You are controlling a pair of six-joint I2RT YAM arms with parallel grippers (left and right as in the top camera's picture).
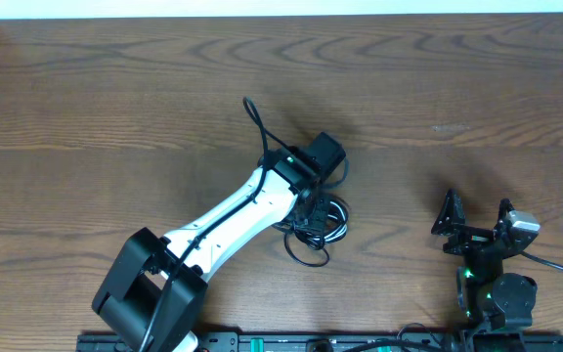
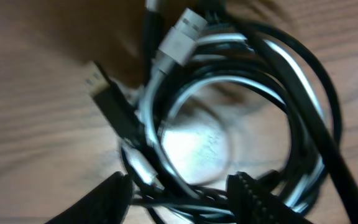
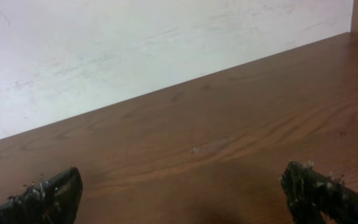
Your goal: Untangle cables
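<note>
At wooden table (image 1: 86, 117) centre, one coil of thin black-and-white cables (image 1: 313, 233), tail pointed 11 o'clock; left gripper (image 2: 180, 186) and right gripper (image 3: 182, 190) jaws stood apart.

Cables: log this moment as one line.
cables: one tangled coil, black and white, on table | left claw: open, straddling strands | right claw: open, empty, apart from coil

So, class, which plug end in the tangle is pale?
The pale plug at the top of the left wrist view: it is greyish white, while the flat plug to its left is black.
</note>
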